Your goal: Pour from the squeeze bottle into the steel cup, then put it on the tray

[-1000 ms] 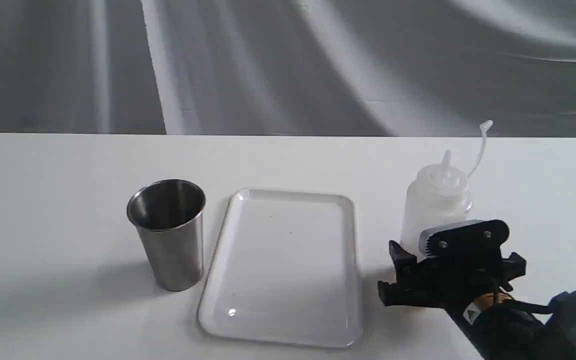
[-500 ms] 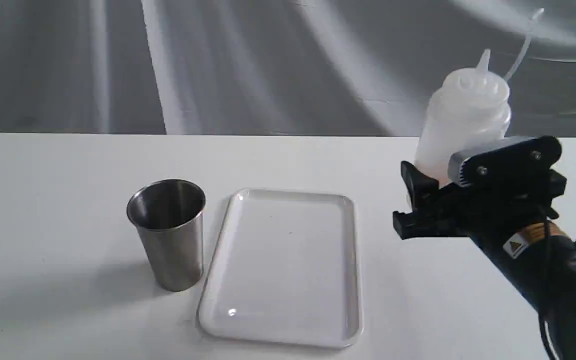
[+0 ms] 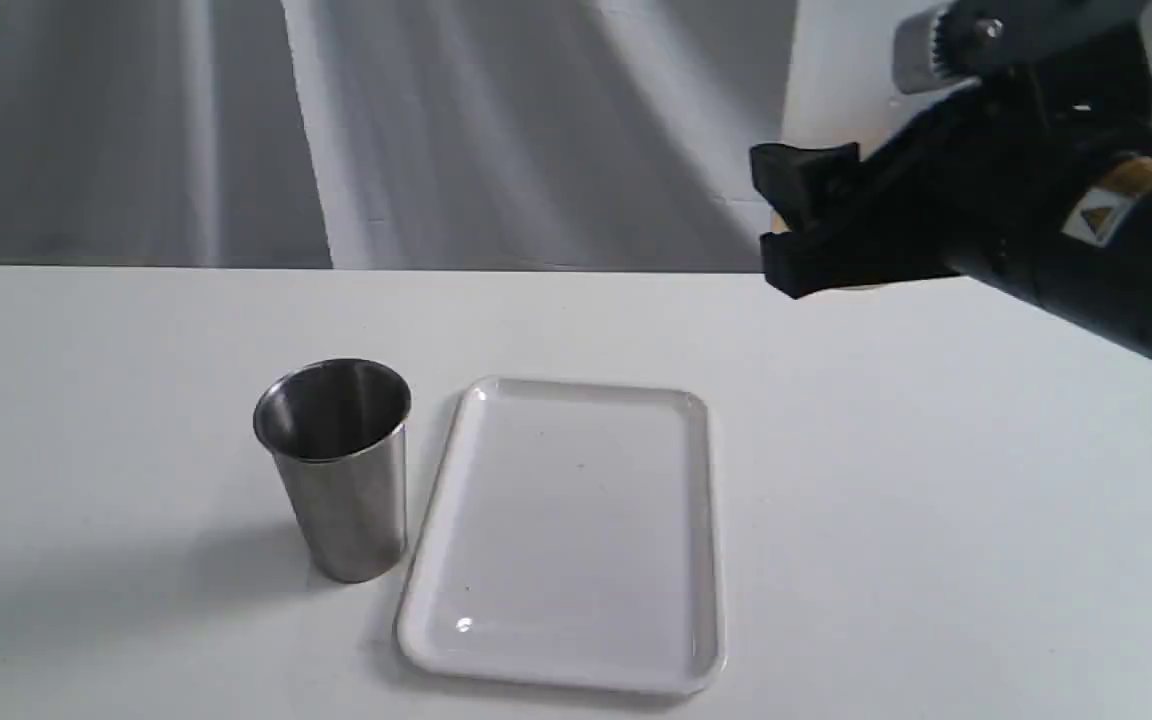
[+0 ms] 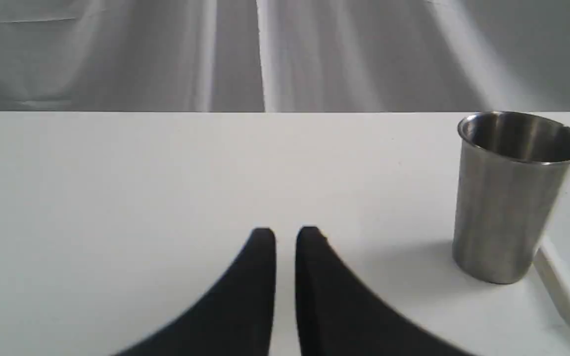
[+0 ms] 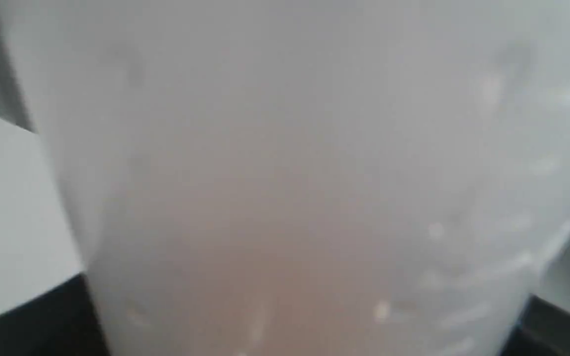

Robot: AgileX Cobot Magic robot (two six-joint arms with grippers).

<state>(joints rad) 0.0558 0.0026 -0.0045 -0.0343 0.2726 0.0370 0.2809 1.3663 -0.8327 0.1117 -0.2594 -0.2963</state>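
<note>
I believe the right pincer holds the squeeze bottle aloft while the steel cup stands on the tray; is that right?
Not quite: the exterior view shows the steel cup on the table beside the tray, not on it. The right pincer does hold the squeeze bottle aloft.

No legible writing.
One white sticker (image 3: pixel 1096 219) with an orange warning triangle sits on the black arm (image 3: pixel 1026 170), upper right of frame.

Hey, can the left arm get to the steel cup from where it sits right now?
Probably yes. Only bare table lies between the left end effector and the steel cup; the tray sits beyond the cup, and the right arm is up high, away.
</note>
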